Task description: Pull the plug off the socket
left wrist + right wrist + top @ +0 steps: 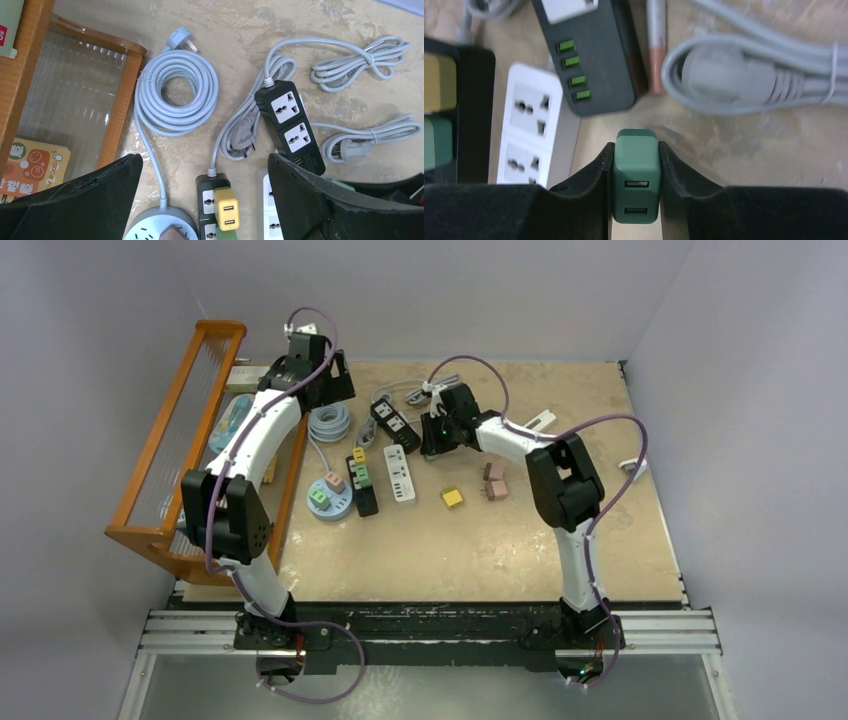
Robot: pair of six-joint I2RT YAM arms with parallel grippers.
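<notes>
Currently: green plug (635, 175) pinched in the right gripper (636, 150), clear of any socket, just right of the white power strip (529, 130). Removal apparently done, set-down pending. Left gripper (202, 165) spread, empty, left of that strip.

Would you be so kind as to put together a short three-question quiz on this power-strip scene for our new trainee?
1. True or false: the right hand is shut on a dark green two-port plastic USB plug.
2. What colour is the block-shaped plastic plug seated in the black plastic power strip seen between the fingers of the left hand? A yellow; B red; C white.
3. Fill in: the left hand's jaws stand ____.

Key: 1 true; 2 A; 3 open.
</notes>
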